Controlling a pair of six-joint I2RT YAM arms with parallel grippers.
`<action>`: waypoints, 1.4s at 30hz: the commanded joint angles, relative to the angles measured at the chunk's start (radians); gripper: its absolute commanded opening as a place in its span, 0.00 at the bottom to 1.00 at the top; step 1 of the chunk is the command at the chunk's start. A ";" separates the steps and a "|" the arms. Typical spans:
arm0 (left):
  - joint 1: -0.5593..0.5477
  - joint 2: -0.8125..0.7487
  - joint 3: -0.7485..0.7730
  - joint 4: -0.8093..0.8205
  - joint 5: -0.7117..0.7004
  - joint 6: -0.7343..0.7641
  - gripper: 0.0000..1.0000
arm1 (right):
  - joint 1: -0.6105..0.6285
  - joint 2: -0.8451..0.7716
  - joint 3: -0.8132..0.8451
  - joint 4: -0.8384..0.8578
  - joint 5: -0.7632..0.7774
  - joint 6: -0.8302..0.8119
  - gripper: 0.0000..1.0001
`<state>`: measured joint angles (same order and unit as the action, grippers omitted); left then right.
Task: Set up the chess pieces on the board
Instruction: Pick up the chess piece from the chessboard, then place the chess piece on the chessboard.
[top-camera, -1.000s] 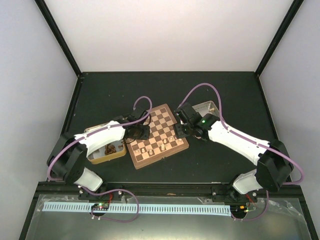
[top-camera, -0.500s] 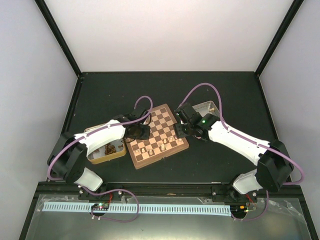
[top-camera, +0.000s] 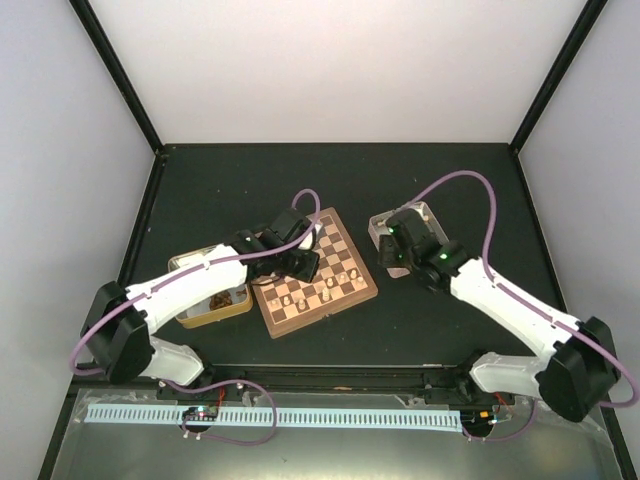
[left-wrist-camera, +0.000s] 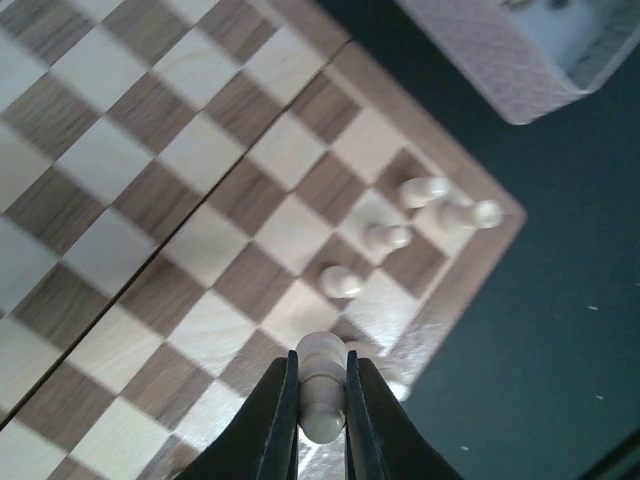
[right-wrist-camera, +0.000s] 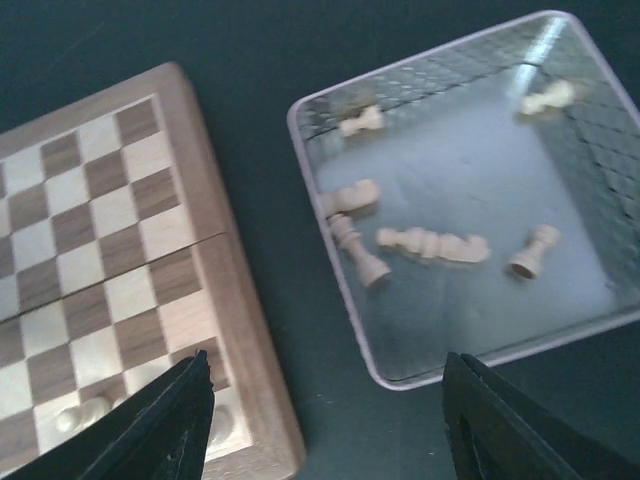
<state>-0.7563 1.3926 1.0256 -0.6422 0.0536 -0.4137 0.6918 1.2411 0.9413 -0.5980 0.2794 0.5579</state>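
Note:
The board lies in the middle of the table, with several pale chess pieces standing along its near edge. My left gripper hovers over the board, shut on a pale chess piece held between the fingertips above the board's middle. Several pieces stand on squares on its near side. My right gripper is wide open and empty, over the gap between the board and a silver tray. Several pale pieces lie in that tray.
A gold tray with brown pieces sits left of the board, under my left arm. The silver tray sits right of the board. Grey walls enclose the table on three sides.
My left gripper has moved right over the board, holding its piece. My right gripper has drawn back off the board's right edge toward the silver tray.

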 joint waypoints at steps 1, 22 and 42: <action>-0.073 0.009 0.084 0.005 0.024 0.062 0.06 | -0.074 -0.096 -0.073 0.062 0.030 0.104 0.63; -0.233 0.335 0.269 -0.129 -0.108 0.205 0.06 | -0.157 -0.128 -0.141 0.103 -0.074 0.113 0.63; -0.231 0.400 0.268 -0.090 -0.154 0.199 0.09 | -0.167 -0.098 -0.136 0.111 -0.110 0.100 0.63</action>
<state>-0.9836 1.7824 1.2549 -0.7387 -0.0601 -0.2192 0.5335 1.1366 0.8051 -0.5064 0.1749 0.6632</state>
